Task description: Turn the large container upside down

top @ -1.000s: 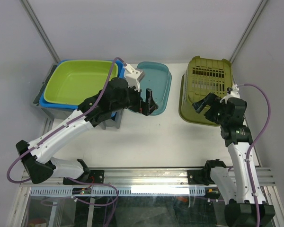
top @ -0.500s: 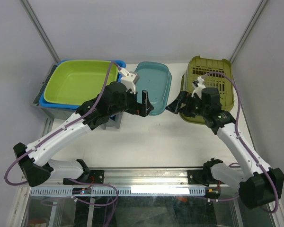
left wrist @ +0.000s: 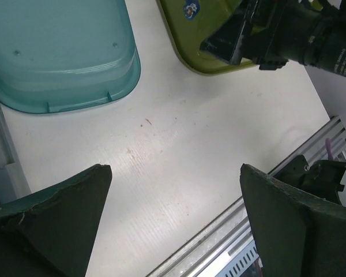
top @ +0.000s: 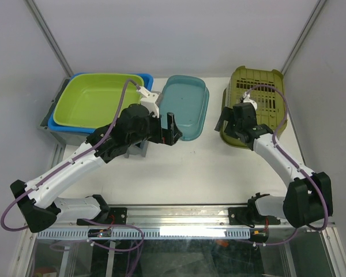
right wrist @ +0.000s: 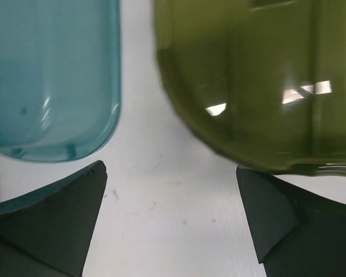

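Note:
An olive-green slotted basket (top: 256, 95), the largest loose container, lies at the back right; its glossy rim also fills the right wrist view (right wrist: 254, 75). My right gripper (top: 225, 124) hovers open at the basket's near-left edge, above the bare strip between the basket and a teal tub (right wrist: 46, 69), with nothing between its fingers (right wrist: 170, 168). My left gripper (top: 172, 131) stands open and empty just in front of the teal tub (top: 187, 104). Its wrist view (left wrist: 174, 173) looks down on white table, with the teal tub (left wrist: 57, 46) and the basket (left wrist: 190, 40) beyond.
A lime tub (top: 98, 99) is nested in a blue tub (top: 139, 77) on a grey crate (top: 57, 130) at the back left, and the teal tub lies beside this stack. A metal rail (top: 179, 216) runs along the near edge. Enclosure walls close in both sides.
My right arm has swung left and down, to the basket's left edge. The left gripper has drawn back slightly toward the near left. Both stayed open.

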`<state>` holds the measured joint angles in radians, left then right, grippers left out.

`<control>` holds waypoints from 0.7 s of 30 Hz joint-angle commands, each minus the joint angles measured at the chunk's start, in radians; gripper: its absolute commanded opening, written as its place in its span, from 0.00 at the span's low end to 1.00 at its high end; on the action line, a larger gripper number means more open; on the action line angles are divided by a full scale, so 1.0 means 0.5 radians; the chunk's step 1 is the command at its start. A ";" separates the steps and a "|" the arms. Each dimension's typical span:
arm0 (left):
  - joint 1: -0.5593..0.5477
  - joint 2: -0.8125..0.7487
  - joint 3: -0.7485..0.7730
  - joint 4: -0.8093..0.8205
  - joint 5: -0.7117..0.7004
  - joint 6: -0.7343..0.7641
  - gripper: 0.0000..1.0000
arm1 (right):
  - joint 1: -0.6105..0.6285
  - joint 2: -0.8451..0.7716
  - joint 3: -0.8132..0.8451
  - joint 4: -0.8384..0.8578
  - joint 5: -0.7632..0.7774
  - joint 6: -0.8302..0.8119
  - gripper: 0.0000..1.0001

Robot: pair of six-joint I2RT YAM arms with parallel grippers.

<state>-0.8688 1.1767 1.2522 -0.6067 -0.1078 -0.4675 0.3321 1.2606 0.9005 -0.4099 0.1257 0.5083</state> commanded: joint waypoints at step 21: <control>0.027 0.185 0.504 -0.322 -0.565 0.072 0.99 | 0.080 -0.047 0.147 0.451 -0.712 -0.048 0.98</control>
<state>-0.8684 1.2518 1.4769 -0.7273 -0.3233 -0.4076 0.3225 1.1282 0.9165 -0.2817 -0.1329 0.4801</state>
